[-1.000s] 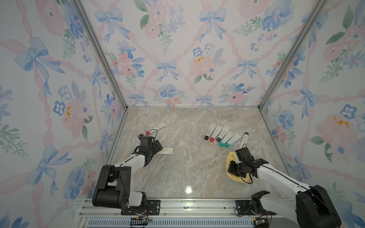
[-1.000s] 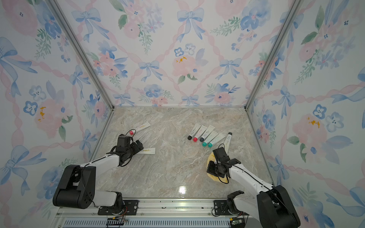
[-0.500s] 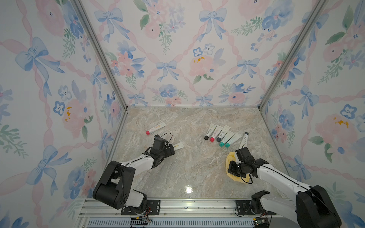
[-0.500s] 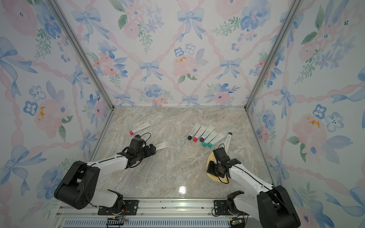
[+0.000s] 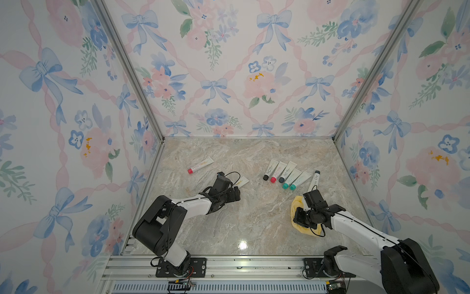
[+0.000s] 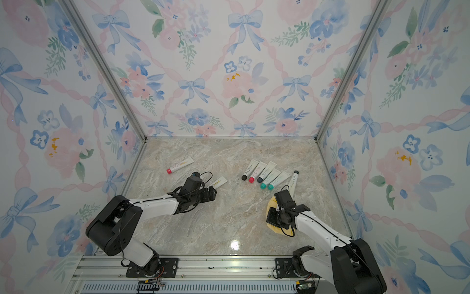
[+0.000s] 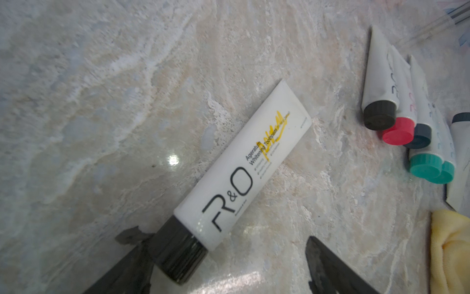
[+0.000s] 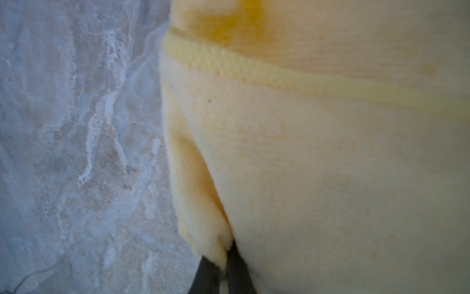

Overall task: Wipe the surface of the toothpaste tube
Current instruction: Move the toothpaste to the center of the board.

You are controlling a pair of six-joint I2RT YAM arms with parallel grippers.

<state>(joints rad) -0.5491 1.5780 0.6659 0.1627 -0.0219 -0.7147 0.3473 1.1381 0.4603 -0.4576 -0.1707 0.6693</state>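
Left end effector (image 5: 235,194) and black-capped toothpaste tube (image 7: 244,163) now nearer the row of tubes (image 5: 286,174) than a second ago.

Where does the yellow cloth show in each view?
Both top views: yellow cloth, front right of the marble table.
Left wrist: cloth at the frame's edge, past the teal-capped tubes.
Right wrist: cloth fills most of the frame, pinched in the right claw.
Shared landmark: the marble table.

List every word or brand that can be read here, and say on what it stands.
"R&O": on the black-capped white tube.
"Ageratum Whitening Toothpaste": on the same tube.
Small lines under it: too small to read.
Print on the other tubes: too small or blurred to read.
Yellow cloth: no text.
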